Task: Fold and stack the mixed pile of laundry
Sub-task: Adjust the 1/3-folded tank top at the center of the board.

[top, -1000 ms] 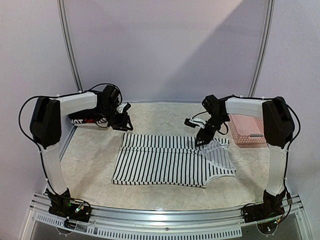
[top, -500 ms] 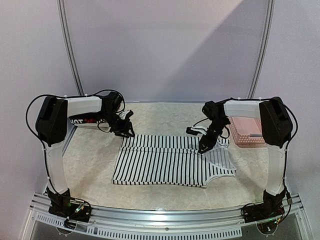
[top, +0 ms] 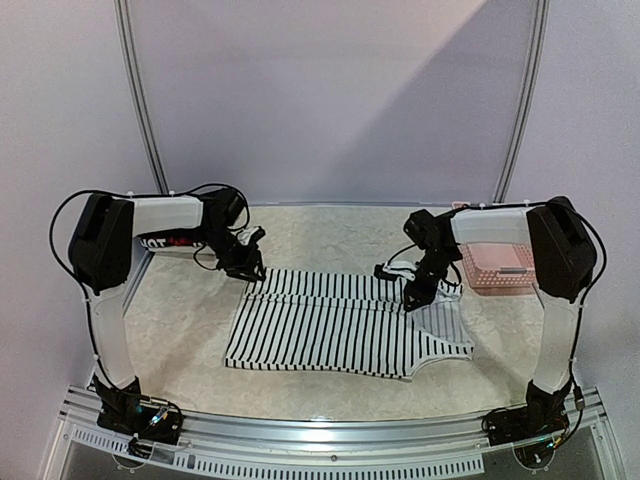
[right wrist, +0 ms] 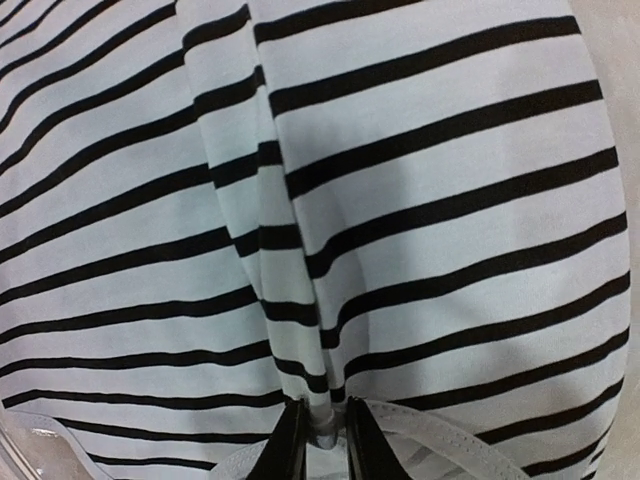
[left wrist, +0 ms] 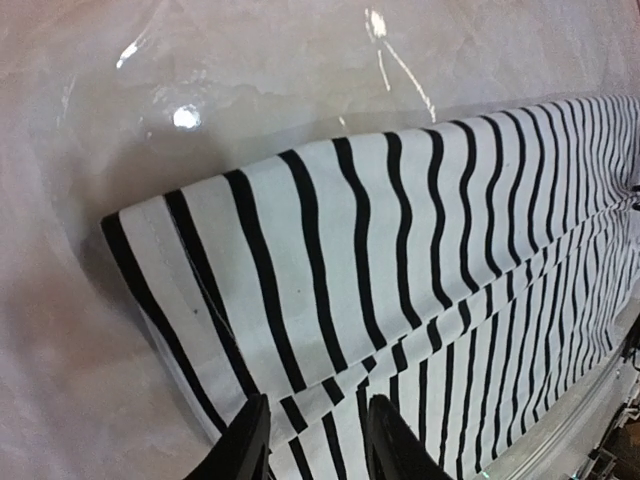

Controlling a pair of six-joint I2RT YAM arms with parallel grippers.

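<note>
Top external: striped tank top lies flat mid-table. Thin, light, limp cloth; likely sags and slides. Best hold: far corners. Right gripper pinched on far-edge fold. Left gripper jaws apart over far left corner.

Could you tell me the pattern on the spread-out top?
The top has black-and-white stripes, clearest in the left wrist view.

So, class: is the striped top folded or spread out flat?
Partly folded: the striped top lies flat, but its far edge is doubled over; the left wrist view shows one layer overlapping another.
</note>
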